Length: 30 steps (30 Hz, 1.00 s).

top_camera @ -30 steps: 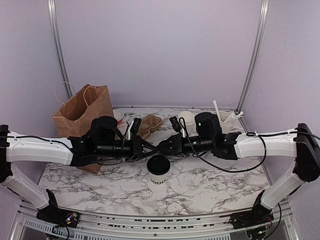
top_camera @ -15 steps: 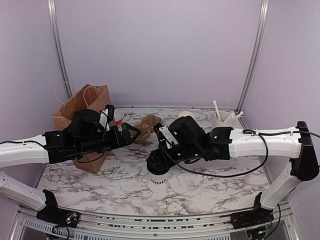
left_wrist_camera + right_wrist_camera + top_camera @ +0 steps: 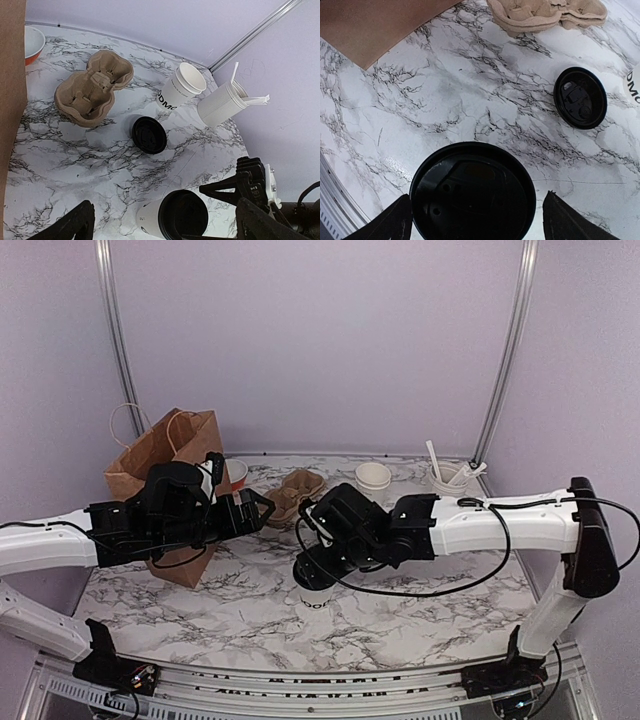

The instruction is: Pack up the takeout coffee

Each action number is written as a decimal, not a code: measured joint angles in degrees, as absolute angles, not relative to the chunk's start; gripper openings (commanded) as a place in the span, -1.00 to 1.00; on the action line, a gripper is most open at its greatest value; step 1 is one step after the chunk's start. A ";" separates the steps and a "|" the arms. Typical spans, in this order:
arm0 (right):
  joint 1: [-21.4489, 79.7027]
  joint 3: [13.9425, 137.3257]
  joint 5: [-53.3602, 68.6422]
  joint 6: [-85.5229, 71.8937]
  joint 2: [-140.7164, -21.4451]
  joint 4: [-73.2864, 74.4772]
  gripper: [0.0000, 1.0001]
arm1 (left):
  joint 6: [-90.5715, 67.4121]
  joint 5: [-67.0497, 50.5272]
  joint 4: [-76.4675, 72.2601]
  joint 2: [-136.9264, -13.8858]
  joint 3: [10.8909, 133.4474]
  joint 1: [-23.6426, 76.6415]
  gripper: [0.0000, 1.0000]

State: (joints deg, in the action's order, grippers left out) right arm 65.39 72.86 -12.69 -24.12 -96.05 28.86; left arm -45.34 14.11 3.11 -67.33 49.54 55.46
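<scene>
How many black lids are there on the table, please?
2. One lid sits on the coffee cup at the front. The other lid lies loose on the table, near the cardboard carrier and the open white cup. Others may be hidden from view.

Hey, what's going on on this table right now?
Two robot arms are packing a takeout coffee. The right gripper hangs open directly over the lidded coffee cup, fingers either side of its black lid, not gripping it. The left gripper is open too, holding nothing, near the brown paper bag. The cup stands on the marble table; the cardboard carrier sits empty behind it, a loose lid lying nearby.
</scene>
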 measured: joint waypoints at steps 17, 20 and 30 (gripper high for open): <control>67.29 75.09 -16.14 -24.05 -98.48 32.64 0.34 | -44.93 14.00 3.22 -67.33 49.54 55.46 0.98; 67.29 75.13 -16.99 -24.27 -98.48 32.91 0.28 | -44.88 14.00 3.22 -67.33 49.54 55.46 0.98; 65.93 73.52 -18.44 -24.34 -96.20 33.54 0.28 | -44.49 13.21 3.20 -67.37 49.56 55.46 0.98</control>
